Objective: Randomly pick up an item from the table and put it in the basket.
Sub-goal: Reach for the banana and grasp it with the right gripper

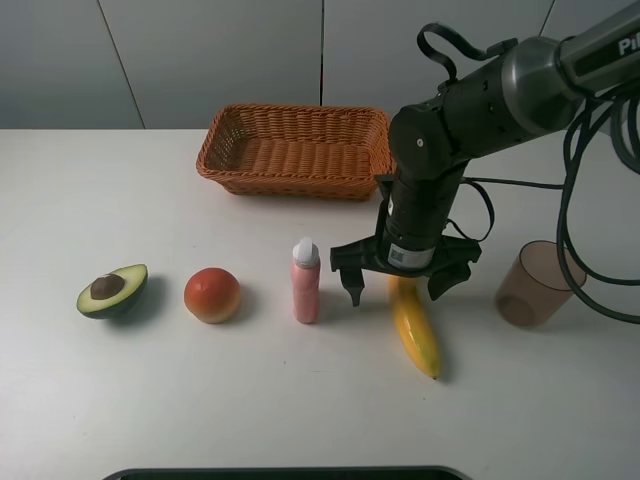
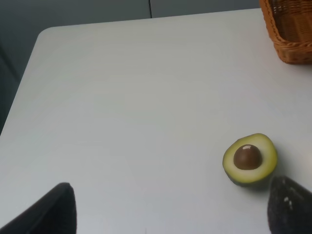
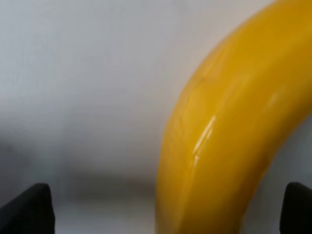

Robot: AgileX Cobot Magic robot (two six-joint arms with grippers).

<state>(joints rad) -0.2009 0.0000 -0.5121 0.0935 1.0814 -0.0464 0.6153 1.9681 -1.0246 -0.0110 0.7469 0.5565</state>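
Right claw (image 1: 396, 294) and left claw (image 2: 170, 207), jaws wide apart.

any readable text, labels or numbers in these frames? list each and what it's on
"Pi": white letters on the right arm, cut off by the frame edge.
A pale sticker above the right gripper: too small to read.
No text visible on the pink bottle.

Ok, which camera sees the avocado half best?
The left wrist view: the avocado half is close and whole, cut side up, brown pit clear. The exterior high view shows it too, but small, leftmost in the row. The right wrist view shows only the banana, no avocado.
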